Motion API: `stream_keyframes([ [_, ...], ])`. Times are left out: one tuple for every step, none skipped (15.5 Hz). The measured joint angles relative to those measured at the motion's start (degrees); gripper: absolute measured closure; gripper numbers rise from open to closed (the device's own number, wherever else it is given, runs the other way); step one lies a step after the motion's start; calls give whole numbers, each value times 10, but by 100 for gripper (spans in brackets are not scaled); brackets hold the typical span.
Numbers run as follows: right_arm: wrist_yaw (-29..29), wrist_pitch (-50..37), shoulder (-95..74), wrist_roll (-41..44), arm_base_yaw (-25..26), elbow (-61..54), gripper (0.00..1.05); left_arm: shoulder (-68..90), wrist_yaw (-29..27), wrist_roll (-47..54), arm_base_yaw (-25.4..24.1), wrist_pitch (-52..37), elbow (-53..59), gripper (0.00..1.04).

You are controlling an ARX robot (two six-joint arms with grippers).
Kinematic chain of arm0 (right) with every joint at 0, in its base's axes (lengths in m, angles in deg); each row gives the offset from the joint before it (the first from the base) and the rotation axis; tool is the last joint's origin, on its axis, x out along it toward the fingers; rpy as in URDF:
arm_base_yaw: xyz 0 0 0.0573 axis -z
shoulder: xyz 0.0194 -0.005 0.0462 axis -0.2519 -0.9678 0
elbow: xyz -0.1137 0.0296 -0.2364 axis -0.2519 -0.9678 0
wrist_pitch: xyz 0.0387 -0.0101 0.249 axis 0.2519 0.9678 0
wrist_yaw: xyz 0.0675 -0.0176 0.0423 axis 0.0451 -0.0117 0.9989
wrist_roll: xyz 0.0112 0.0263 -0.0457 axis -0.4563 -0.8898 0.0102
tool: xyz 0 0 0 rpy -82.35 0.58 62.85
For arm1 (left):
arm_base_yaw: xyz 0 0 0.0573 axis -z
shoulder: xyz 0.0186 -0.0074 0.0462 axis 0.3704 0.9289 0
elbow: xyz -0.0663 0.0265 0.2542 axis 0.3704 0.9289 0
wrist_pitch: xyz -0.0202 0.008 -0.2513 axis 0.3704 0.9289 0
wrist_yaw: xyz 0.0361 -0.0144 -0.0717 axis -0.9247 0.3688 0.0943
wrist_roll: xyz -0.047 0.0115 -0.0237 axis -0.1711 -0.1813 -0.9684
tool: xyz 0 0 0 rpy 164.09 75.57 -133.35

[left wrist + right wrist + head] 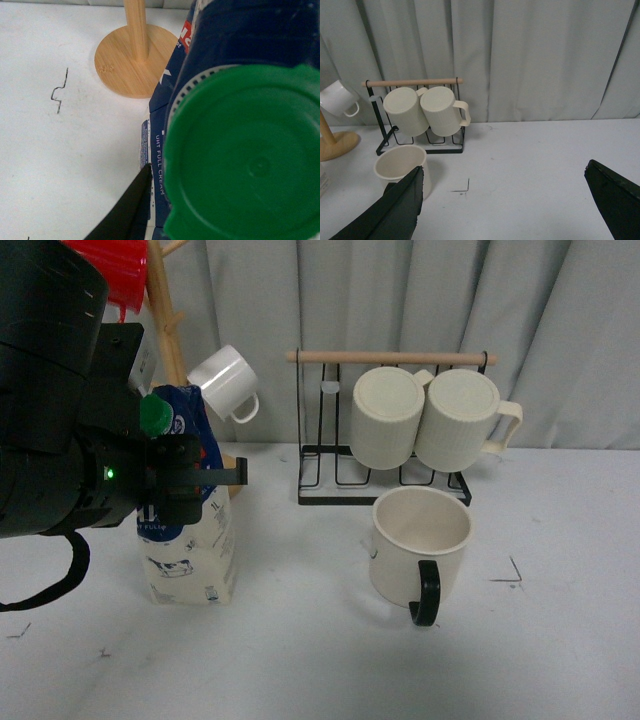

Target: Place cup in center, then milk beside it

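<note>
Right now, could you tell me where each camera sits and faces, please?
Front view: on the body, facing the curtain; sees milk carton, cup, mug rack; left arm fills its left side.
Left wrist view: on the left arm, looking down on the carton's green cap; one finger shows.
Right wrist view: on the right arm, looking level toward the curtain; both fingers show, spread wide.
Shared: front and right wrist views both show cup and rack.

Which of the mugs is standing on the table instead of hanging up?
The wide cream cup with the black handle. The two ribbed mugs hang on the rack, the small white mug on the wooden tree.
</note>
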Motion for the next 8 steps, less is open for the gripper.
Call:
stream_keyframes([
  [0,0,0,0,0,0,6,0,0,0,0,0,0,71],
  [0,0,0,0,0,0,6,0,-1,0,0,0,0,73],
  [0,0,0,0,0,0,6,0,-1,0,0,0,0,77],
  [0,0,0,0,0,0,6,0,-1,0,0,-1,0,80],
  [0,0,0,0,0,0,6,0,0,0,1,-2,0,84],
  [0,0,0,0,0,0,6,0,0,0,1,-2,0,88],
  [0,0,0,0,0,0,6,0,0,0,4,-3,0,96],
  [0,0,0,0,0,0,6,0,0,0,5,-3,0,102],
])
